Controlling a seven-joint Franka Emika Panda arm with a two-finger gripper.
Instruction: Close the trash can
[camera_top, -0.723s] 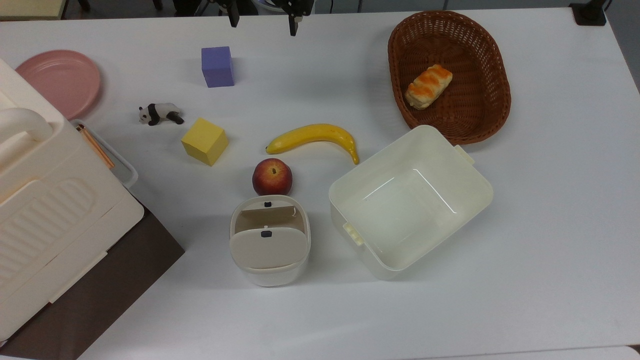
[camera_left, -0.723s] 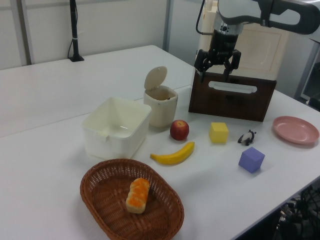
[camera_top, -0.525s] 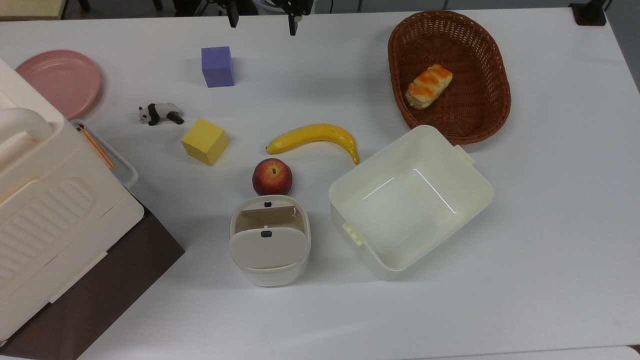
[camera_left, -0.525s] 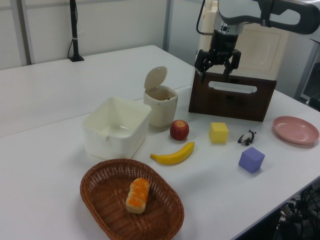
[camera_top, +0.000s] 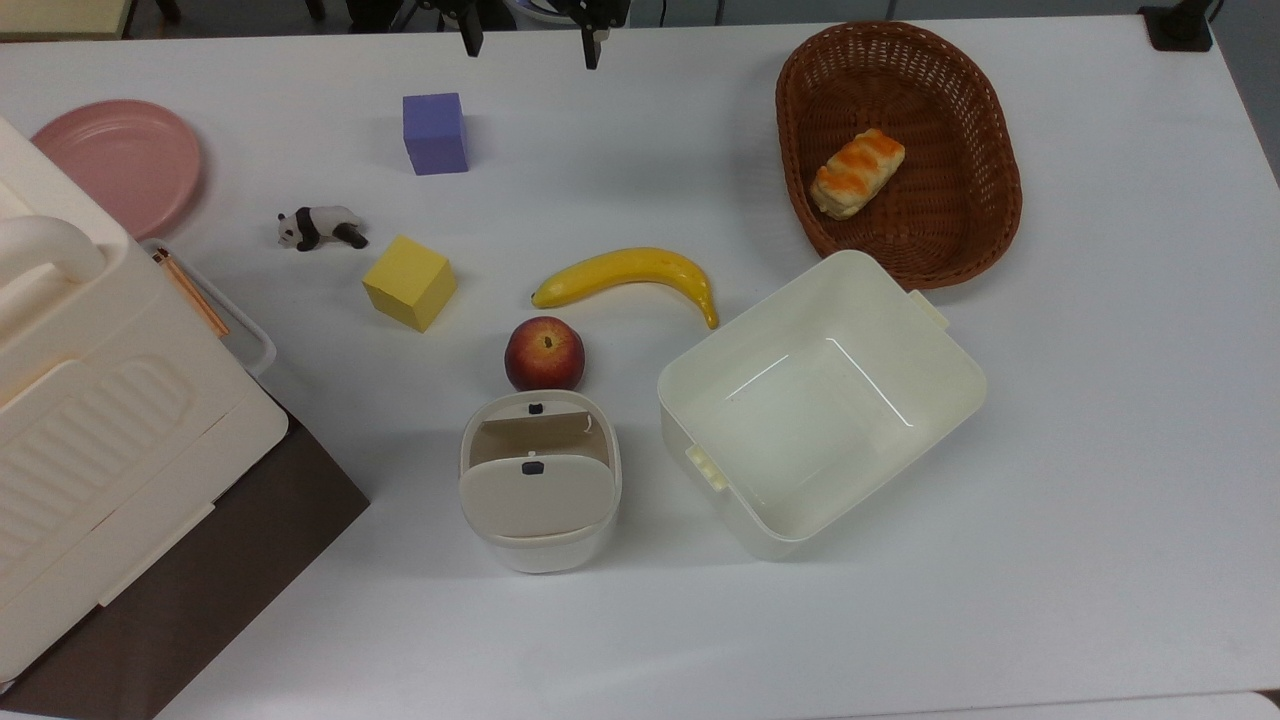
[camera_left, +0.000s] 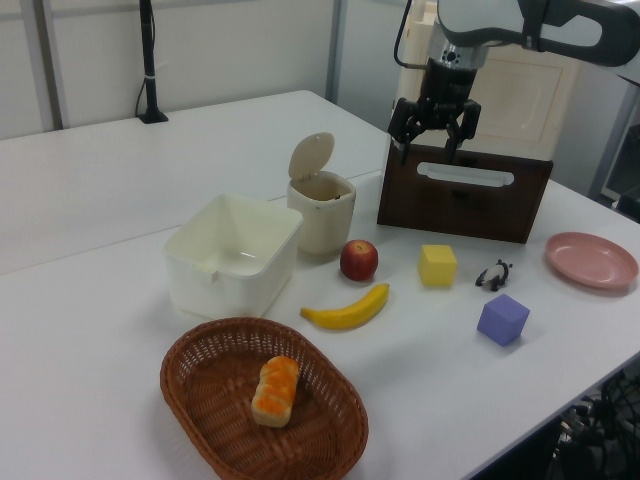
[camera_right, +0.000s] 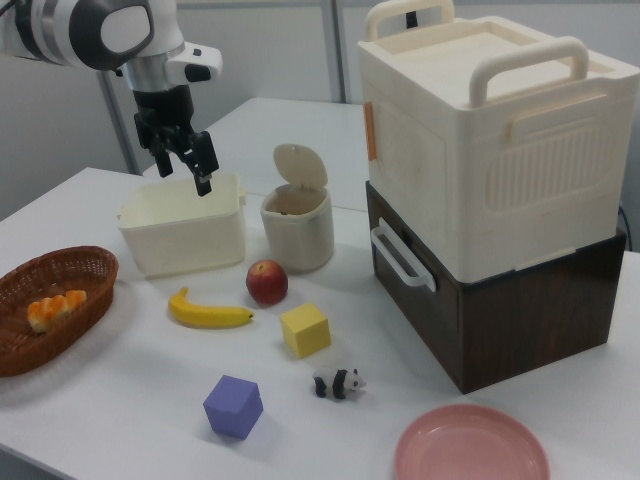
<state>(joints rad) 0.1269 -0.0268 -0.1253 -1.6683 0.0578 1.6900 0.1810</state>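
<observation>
The trash can is a small cream-white bin near the front middle of the table. Its hinged lid stands upright and the mouth is uncovered, as the right view also shows at the trash can. My gripper hangs at the top view's upper edge, far from the bin and well above the table. It is open and nothing sits between the fingers. In the left view the gripper hovers to the right of the bin. In the right view the gripper is left of it.
Touching-close beside the bin lies a red apple, with a banana beyond. A lidless cream tub stands at the top view's right of the bin. Also on the table: wicker basket with bread, yellow cube, purple cube, panda, pink plate, and a big ribbed box.
The gripper has stayed in place, staying open. Nothing on the table has moved.
</observation>
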